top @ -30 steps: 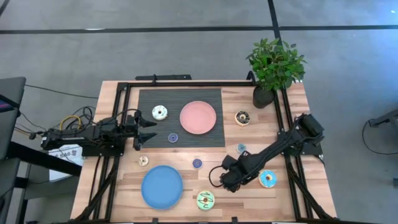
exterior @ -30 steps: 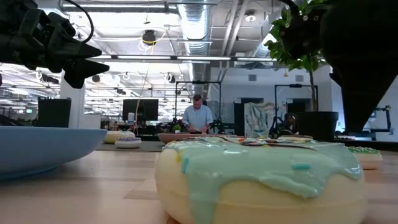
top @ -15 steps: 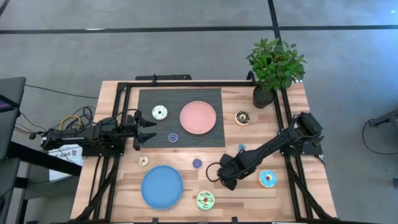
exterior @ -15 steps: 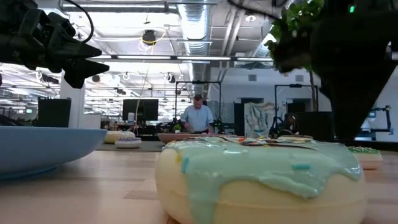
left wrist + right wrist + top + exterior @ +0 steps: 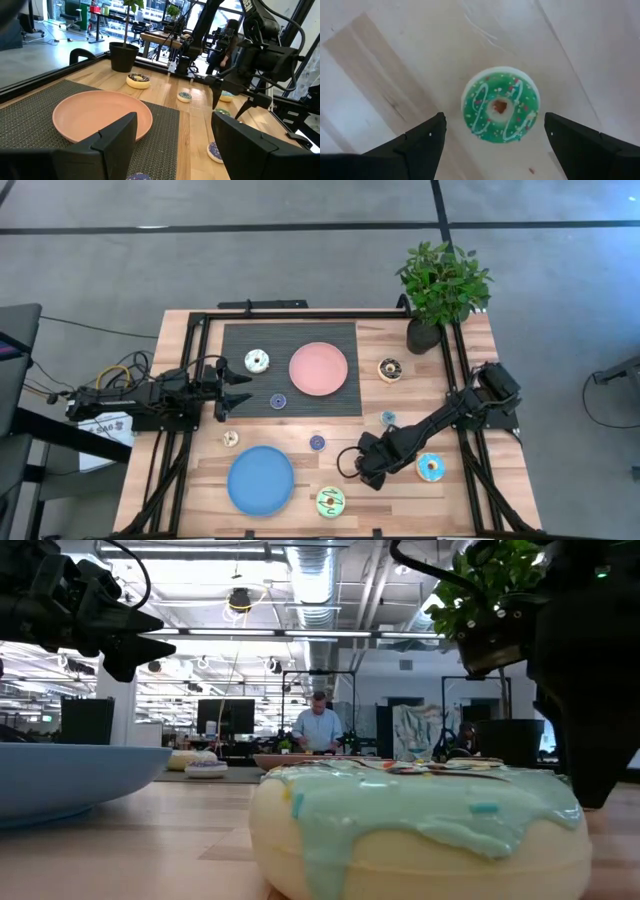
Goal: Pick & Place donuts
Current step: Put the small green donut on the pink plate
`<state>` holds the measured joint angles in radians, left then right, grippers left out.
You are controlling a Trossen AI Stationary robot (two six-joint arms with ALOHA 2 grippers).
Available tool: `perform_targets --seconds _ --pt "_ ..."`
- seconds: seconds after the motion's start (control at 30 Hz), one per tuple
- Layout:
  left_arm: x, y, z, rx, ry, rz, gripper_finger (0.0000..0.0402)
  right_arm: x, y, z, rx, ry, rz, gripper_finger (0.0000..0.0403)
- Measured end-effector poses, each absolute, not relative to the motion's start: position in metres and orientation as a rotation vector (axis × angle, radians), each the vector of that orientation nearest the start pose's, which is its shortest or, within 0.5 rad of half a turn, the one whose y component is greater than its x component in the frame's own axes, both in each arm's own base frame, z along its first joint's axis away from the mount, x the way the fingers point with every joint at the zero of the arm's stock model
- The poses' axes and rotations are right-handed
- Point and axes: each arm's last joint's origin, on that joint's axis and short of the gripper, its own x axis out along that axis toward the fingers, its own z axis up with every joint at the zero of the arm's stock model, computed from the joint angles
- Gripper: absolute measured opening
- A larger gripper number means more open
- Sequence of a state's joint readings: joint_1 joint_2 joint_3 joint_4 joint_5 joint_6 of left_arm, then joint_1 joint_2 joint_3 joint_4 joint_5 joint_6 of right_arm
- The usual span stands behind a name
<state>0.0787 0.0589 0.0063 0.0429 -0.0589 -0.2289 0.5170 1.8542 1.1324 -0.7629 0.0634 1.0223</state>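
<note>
Several toy donuts lie flat on the table. In the high view a white one [image 5: 257, 361] and a small purple one [image 5: 278, 402] lie on the dark mat, a brown one [image 5: 390, 369] by the plant, and a light blue one [image 5: 431, 467] near the right arm. My right gripper [image 5: 350, 466] hovers open just far-right of the lime green donut [image 5: 330, 501]. In its wrist view a darker green donut [image 5: 501, 105] lies below, between the spread fingers [image 5: 493, 120]. My left gripper [image 5: 236, 392] waits open at the mat's left edge [image 5: 172, 127].
The pink plate [image 5: 319, 368] sits on the mat and the blue plate [image 5: 260, 480] near the front edge. Small donuts lie at mid-table: teal [image 5: 388, 418], purple [image 5: 317, 443], cream [image 5: 231, 438]. A potted plant [image 5: 440, 290] stands at the far right corner. A person stands in the room behind [image 5: 320, 730].
My right gripper has swung slightly toward the table's left and back again, staying open. In the low view it has sunk closer to the table beside the lime green donut. No donut has moved.
</note>
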Motion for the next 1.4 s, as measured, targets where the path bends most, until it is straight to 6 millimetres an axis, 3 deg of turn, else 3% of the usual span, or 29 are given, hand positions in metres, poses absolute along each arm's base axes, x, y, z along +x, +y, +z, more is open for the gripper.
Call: perform_targets --seconds 0.33,0.7,1.1,1.4 --pt "0.1005 0.0096 0.1652 -0.229 -0.006 0.138 0.0249 0.2834 0.1608 0.1439 0.397 1.415 -0.39 0.0277" --pt "0.1005 0.0096 0.1652 -0.229 -0.006 0.138 0.0249 0.2846 0.1608 0.144 0.408 1.406 -0.387 0.0265" --pt "0.1005 0.0096 0.1651 -0.229 -0.006 0.138 0.0249 0.2849 0.161 0.1441 0.414 1.404 -0.389 0.0197" --pt "0.1005 0.0096 0.1651 -0.229 -0.006 0.138 0.0249 0.2855 0.1612 0.1472 0.415 1.403 -0.387 0.0178"
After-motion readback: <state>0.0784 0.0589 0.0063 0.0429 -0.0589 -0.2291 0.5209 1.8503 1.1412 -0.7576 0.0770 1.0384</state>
